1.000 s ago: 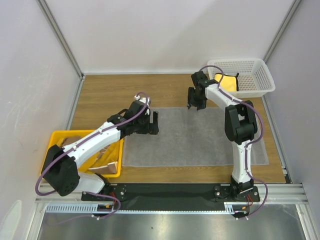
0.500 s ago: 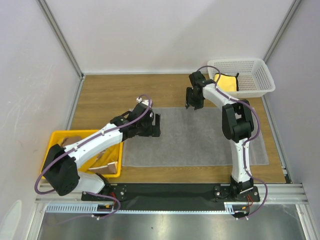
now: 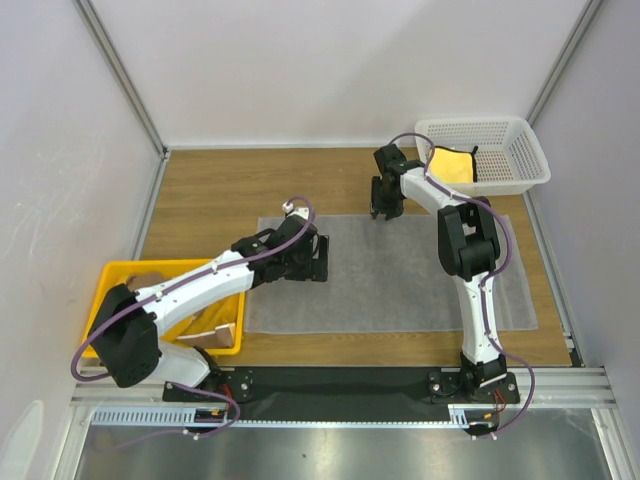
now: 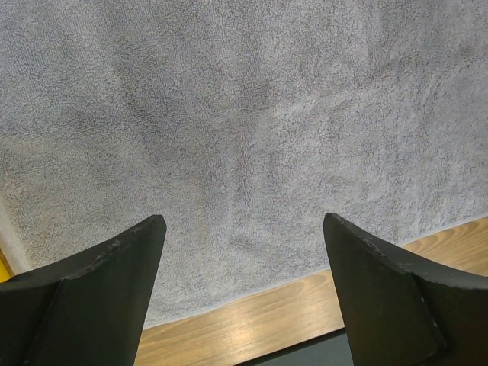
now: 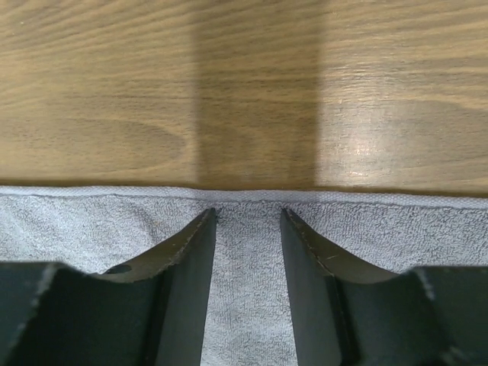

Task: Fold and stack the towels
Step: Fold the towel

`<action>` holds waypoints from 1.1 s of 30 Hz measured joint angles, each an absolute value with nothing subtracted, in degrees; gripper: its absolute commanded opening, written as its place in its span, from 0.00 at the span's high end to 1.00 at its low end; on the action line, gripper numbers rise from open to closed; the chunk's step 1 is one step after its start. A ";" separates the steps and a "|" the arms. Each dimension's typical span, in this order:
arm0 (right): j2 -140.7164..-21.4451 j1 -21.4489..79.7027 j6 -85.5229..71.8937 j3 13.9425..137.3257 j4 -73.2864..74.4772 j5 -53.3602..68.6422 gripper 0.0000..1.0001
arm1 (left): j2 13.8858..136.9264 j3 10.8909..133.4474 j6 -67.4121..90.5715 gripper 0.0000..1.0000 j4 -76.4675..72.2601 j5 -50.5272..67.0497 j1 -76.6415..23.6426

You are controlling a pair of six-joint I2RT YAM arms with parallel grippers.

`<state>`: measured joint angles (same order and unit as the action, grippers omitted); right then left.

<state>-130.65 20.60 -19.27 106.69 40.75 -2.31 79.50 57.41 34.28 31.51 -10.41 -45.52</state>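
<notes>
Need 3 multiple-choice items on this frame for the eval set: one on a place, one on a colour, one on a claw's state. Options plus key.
1. The plain yellow towel lies:
A. in the white mesh basket
B. on bare wood in front of the arms
C. in the left claw

2. The towel spread flat on the table is:
A. blue
B. grey
C. red

3. The left claw is:
A. shut on cloth
B. shut, empty
C. open above the towel spread flat

Key:
1 A: the top view shows yellow cloth inside the mesh walls.
2 B: the top view and both wrist views show grey terry.
3 C: the left wrist view shows the jaws wide apart with nothing between them, and grey cloth below.
</notes>
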 measured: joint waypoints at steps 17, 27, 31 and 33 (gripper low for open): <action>-130.67 20.47 -19.20 106.74 40.23 -4.27 0.97 | 88.23 68.20 46.26 0.17 39.27 -17.78 -57.39; -128.49 19.64 -19.81 102.43 35.22 -3.57 0.92 | 101.16 80.53 57.71 0.15 44.66 -22.37 -68.31; -128.33 19.66 -19.40 102.41 34.57 -3.62 0.67 | 102.78 80.55 61.08 0.13 45.56 -22.85 -70.30; -128.33 19.66 -19.25 102.41 34.46 -3.64 0.63 | 102.83 80.14 61.98 0.12 45.41 -22.98 -70.35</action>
